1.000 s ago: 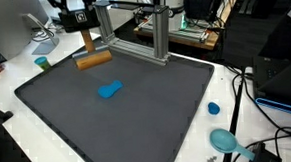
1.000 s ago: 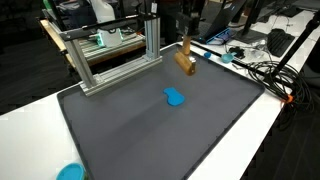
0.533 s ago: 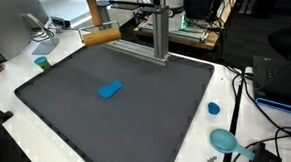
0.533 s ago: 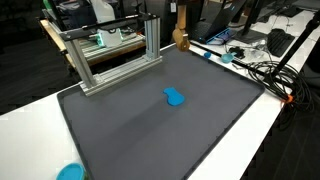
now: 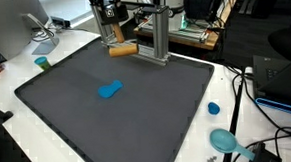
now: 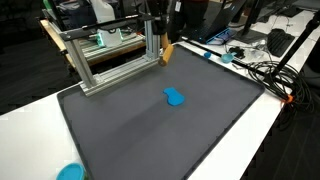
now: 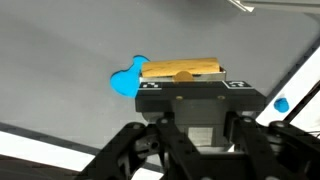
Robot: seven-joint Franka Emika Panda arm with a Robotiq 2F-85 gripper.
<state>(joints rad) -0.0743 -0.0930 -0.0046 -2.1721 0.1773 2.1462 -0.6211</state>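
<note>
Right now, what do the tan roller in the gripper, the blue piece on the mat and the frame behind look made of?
Tan roller in the gripper: probably bare wood, matte light-brown surface.
Blue piece: maybe plastic or foam, uniform bright colour; too small to tell.
Frame: looks like aluminium, silvery square bars.

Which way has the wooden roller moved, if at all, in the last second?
Yes. The wooden roller, shut in the gripper, has moved sideways toward the metal frame, ending close beside its post.

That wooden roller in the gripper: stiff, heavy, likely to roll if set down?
The wooden roller looks rigid: straight edges, no sag though it sticks out sideways from the gripper. Being wood, it is probably light. Its round shape suggests it would roll.
</note>
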